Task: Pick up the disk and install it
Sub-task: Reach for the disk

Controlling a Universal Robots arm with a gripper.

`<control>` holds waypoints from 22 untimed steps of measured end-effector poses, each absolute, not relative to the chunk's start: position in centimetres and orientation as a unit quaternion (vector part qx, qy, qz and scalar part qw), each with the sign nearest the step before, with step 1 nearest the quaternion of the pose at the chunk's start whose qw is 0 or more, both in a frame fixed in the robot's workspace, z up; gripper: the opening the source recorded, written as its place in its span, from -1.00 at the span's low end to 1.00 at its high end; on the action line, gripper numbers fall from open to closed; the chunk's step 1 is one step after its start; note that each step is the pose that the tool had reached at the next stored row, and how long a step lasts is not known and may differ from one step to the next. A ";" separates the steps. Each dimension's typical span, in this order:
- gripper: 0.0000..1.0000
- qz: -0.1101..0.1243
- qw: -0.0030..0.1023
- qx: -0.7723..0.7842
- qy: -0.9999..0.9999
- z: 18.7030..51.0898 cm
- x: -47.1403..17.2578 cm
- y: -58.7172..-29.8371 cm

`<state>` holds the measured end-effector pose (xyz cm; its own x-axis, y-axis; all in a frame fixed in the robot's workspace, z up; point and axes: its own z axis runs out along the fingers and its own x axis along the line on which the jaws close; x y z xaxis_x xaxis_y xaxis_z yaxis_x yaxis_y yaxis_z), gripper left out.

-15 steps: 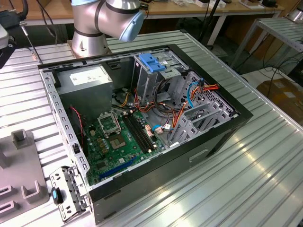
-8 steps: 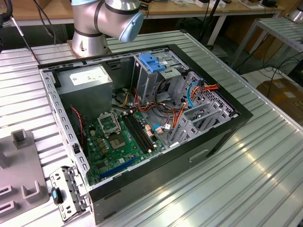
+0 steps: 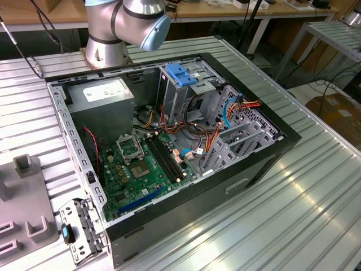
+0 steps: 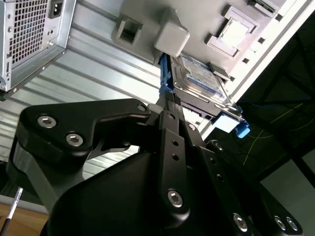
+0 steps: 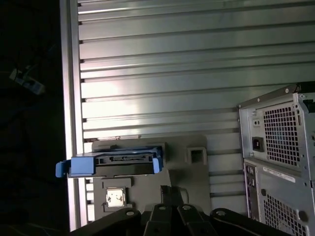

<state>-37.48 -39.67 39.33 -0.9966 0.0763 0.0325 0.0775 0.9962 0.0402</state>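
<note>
The disk (image 4: 202,73) is a flat dark drive with a white and blue label and blue side rails. It rests on a grey holder plate (image 4: 147,14) on the ribbed metal table. In the first wrist view the disk (image 5: 114,164) shows edge-on, with its blue rails sticking out at both ends. My black gripper (image 4: 171,101) points at the disk's near blue rail, just short of it, and looks shut with nothing in it. In the first wrist view the gripper (image 5: 171,191) sits close to the disk, a little past its right end.
An open computer case (image 3: 265,164) lies on the table, with a motherboard, cables, a power-supply box (image 3: 104,93) and a metal cage with a blue top (image 3: 181,76). Its vented rear (image 5: 278,147) is near the holder plate (image 3: 22,203). A small square chip (image 5: 114,197) sits on the plate.
</note>
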 end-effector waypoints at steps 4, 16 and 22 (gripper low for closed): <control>-0.79 -0.021 0.018 -0.039 -0.999 39.3 -38.9 -39.7; -0.79 -0.020 0.026 -0.039 -0.999 39.3 -44.8 -39.1; -0.79 -0.020 0.027 -0.039 -0.999 39.3 -45.3 -39.0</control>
